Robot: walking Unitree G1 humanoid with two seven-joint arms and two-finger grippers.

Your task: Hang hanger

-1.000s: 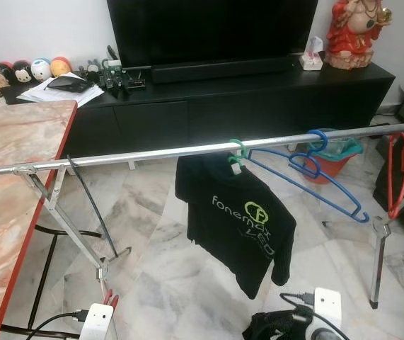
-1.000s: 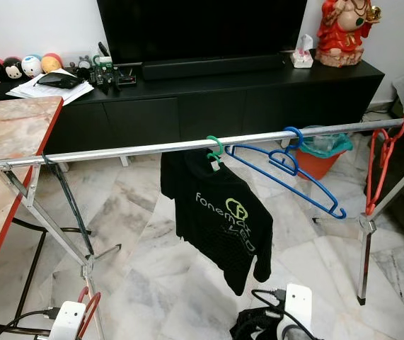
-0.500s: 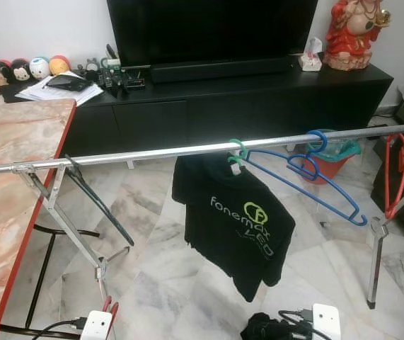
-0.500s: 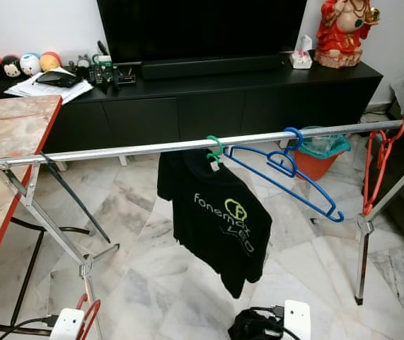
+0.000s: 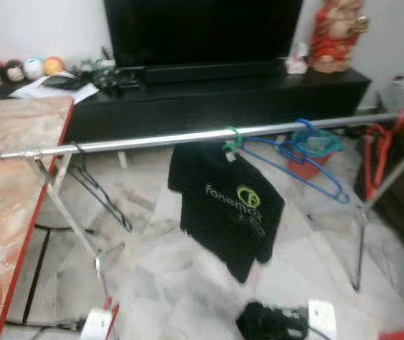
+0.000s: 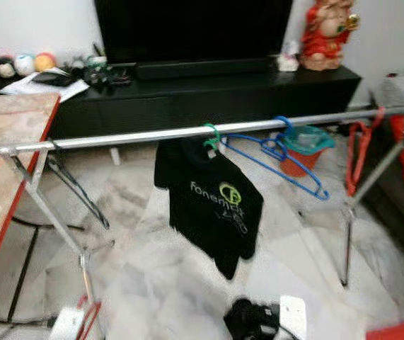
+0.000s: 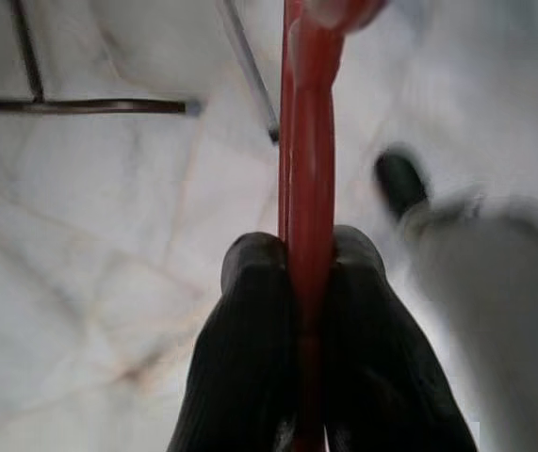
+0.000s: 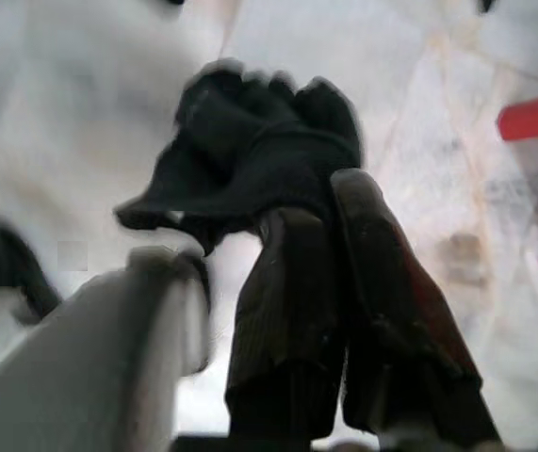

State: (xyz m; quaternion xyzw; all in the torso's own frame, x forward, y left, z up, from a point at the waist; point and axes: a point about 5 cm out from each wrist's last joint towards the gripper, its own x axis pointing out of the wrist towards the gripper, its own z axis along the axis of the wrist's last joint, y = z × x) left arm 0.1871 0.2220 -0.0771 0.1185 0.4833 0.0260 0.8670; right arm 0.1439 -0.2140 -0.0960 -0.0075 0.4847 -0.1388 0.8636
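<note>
In the left wrist view a red hanger (image 7: 311, 141) runs between the black fingers of my left gripper (image 7: 308, 250), which is shut on it. A bit of that hanger (image 5: 112, 312) shows low down by my left arm. My right gripper (image 8: 330, 202) is shut on a bunched black garment (image 8: 250, 141), which also shows at the bottom of the left eye view as a dark bundle (image 5: 269, 322). Both grippers hang well below the silver rail (image 5: 152, 139) of the drying rack. On the rail hangs a black printed T-shirt (image 5: 226, 205) on a green hanger (image 5: 233, 136).
A blue hanger and a red hanger (image 5: 371, 152) hang on the rail's right part, and a black hanger (image 5: 99, 191) near its left end. A marble table (image 5: 10, 163) stands at the left. Behind the rack is a black TV cabinet (image 5: 223, 99). The floor is marble.
The camera has moved and the picture is now blurred. The black hanger near the rail's left end has swung and turned. The T-shirt sways a little.
</note>
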